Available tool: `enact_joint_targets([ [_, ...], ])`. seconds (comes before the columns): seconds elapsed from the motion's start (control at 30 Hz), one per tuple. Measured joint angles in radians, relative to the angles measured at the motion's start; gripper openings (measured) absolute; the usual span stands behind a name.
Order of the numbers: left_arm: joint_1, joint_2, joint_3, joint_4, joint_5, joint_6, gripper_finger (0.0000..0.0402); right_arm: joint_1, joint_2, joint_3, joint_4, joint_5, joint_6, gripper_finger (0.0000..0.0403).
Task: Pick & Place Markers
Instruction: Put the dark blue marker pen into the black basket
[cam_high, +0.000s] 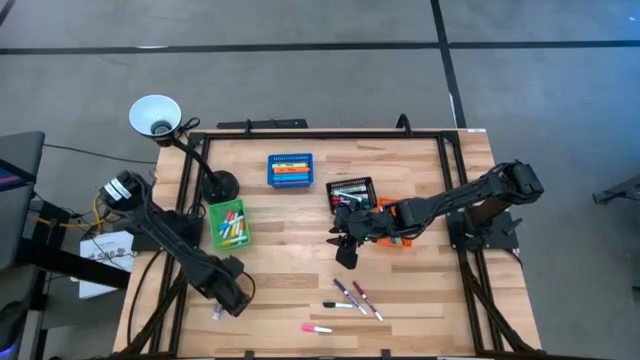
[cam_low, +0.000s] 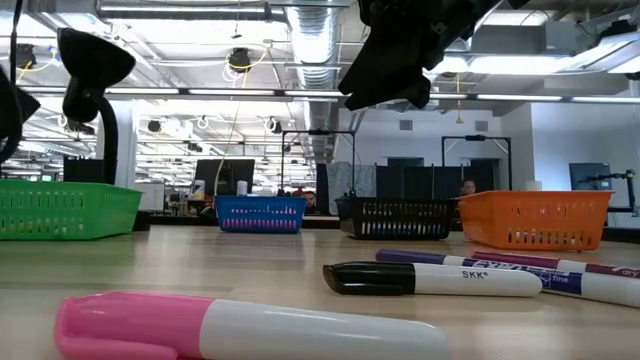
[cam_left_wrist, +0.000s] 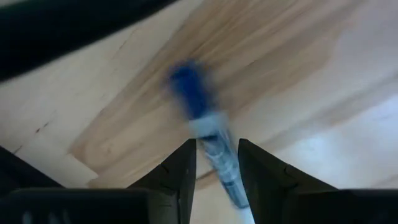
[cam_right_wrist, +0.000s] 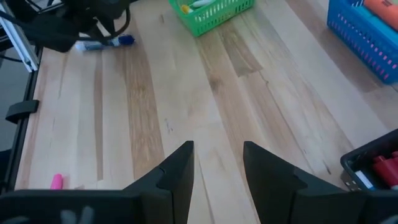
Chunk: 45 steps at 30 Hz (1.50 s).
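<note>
The left gripper (cam_high: 222, 306) is low over the near-left part of the table (cam_high: 300, 240), positioned at a blue-capped marker (cam_left_wrist: 208, 142). In the left wrist view the two fingers (cam_left_wrist: 180, 174) stand apart with the marker barrel running between them; whether the pads already touch the barrel cannot be determined, so treat the grasp as not yet made.

The right gripper (cam_high: 345, 252) hangs above mid-table, near the black bin (cam_high: 350, 190) and the orange bin (cam_high: 395, 228), with its fingers spread and nothing held.

Remaining markers lie loose on the near edge: a pink-capped marker (cam_high: 318, 327), a black-capped marker (cam_low: 430, 278) and a small cluster of markers (cam_high: 358, 298) just beside it. The green bin (cam_high: 228, 225) and the blue bin (cam_high: 290, 170) already contain markers, so the task appears partly done.

Procedure for the step in hand (judged from these views):

1. Centre the barrel between the fingers before closing. It sits slightly skewed to the finger line, and an off-centre close is likely to roll the marker away.
2. Keep the fingertips just clear of the wood while closing, so they do not jam on the surface.
3. Close on the white barrel rather than the cap (the cap end appears wider and may shift the grip).
4. Lift straight up before travelling. The green bin is the probable destination, close to this spot.
</note>
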Motion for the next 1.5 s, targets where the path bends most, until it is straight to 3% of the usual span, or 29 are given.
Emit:
enact_joint_targets([
  [0.3, 0.000, 0.083, 0.004, 0.011, -0.001, 0.064, 0.0110, 0.000, 0.000, 0.000, -0.001, 0.000, 0.000, 0.0129],
  [0.53, -0.002, 0.052, -0.003, 0.028, -0.078, 0.131, 0.0057, 0.000, 0.000, 0.000, 0.013, 0.001, 0.000, 0.0129],
  [0.67, 0.003, -0.045, -0.002, 0.051, -0.251, 0.142, 0.0057, -0.010, -0.001, 0.000, 0.051, 0.008, 0.000, 0.0129],
  [0.77, 0.003, -0.152, -0.002, 0.096, -0.428, 0.240, 0.0062, -0.028, -0.001, 0.000, 0.076, 0.009, -0.001, 0.0129],
  [0.97, 0.003, -0.348, -0.001, 0.206, -0.877, 0.670, 0.0067, -0.057, -0.001, 0.000, 0.103, 0.008, -0.002, 0.0129],
  [1.1, 0.018, -0.424, 0.000, 0.275, -1.053, 0.919, 0.0067, -0.032, -0.047, 0.005, 0.142, -0.023, -0.079, 0.0125],
  [1.23, 0.071, -0.440, 0.000, 0.317, -1.054, 1.068, 0.0070, 0.027, -0.151, 0.002, 0.112, -0.032, -0.260, 0.0114],
  [1.33, 0.131, -0.428, -0.001, 0.400, -1.034, 1.165, 0.0069, 0.062, -0.193, -0.059, 0.231, 0.058, -0.423, 0.0105],
  [1.4, 0.174, -0.415, -0.001, 0.463, -0.969, 1.251, 0.0069, 0.048, -0.195, -0.124, 0.367, 0.060, -0.482, 0.0102],
  [1.5, 0.244, -0.395, -0.001, 0.609, -0.827, 1.397, 0.0069, -0.018, -0.168, -0.194, 0.488, -0.029, -0.497, 0.0100],
])
